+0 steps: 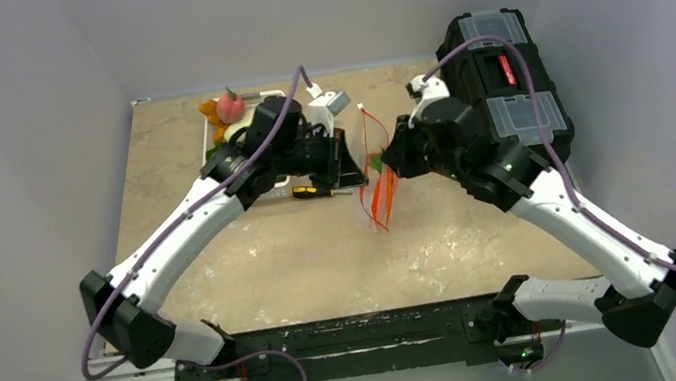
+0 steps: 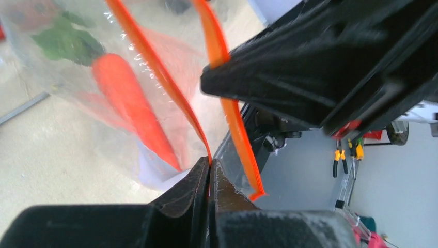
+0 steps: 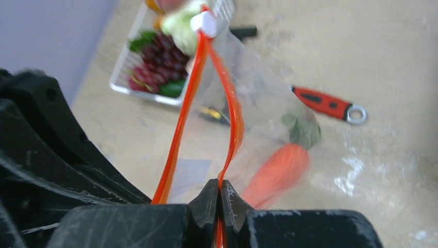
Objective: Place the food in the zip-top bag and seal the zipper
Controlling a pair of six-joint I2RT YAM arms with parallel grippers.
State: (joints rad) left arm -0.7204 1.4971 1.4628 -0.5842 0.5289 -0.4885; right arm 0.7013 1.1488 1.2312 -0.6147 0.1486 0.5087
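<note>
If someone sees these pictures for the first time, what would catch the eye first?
The clear zip-top bag is held up over the middle of the table, its red-orange zipper pulled apart: the left fingers pinch one side, the right fingers the other. An orange carrot lies inside it. Dark grapes sit in a white basket at the far left, and a black toolbox stands at the far right.
</note>
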